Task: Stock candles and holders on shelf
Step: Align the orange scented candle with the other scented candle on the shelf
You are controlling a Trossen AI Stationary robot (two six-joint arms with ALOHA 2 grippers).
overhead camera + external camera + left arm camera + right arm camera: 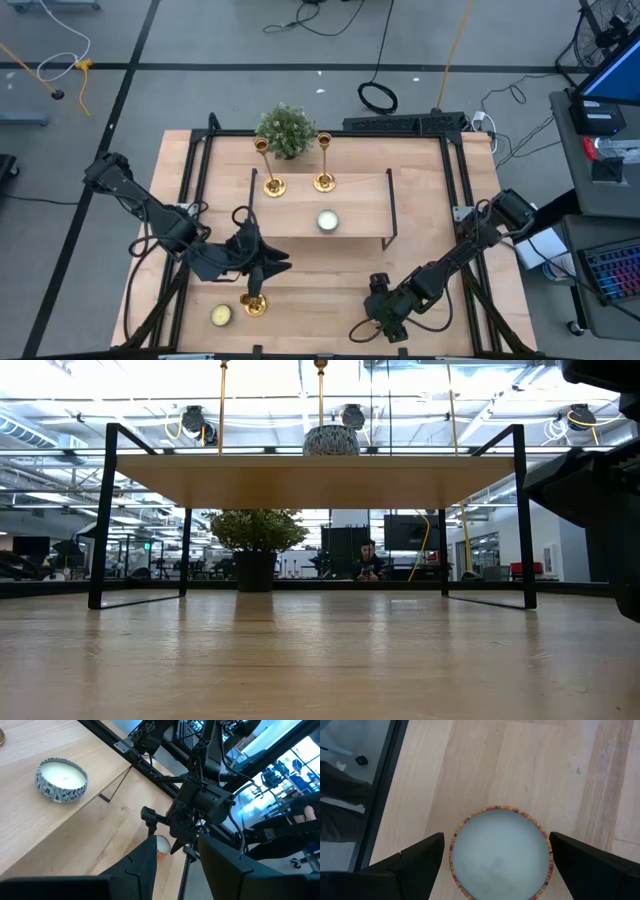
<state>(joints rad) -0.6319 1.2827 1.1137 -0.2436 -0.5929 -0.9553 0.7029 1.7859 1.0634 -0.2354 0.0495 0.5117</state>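
Wooden surface [420,250]: we find the right gripper [495,865] at the near right, jaws wide, straddling a candle [501,852] without touching it. Left gripper [262,272], jaws narrow, is up in the air, clear of a gold holder [254,303] at near left. Another candle [327,221] sits on the shelf [300,220].
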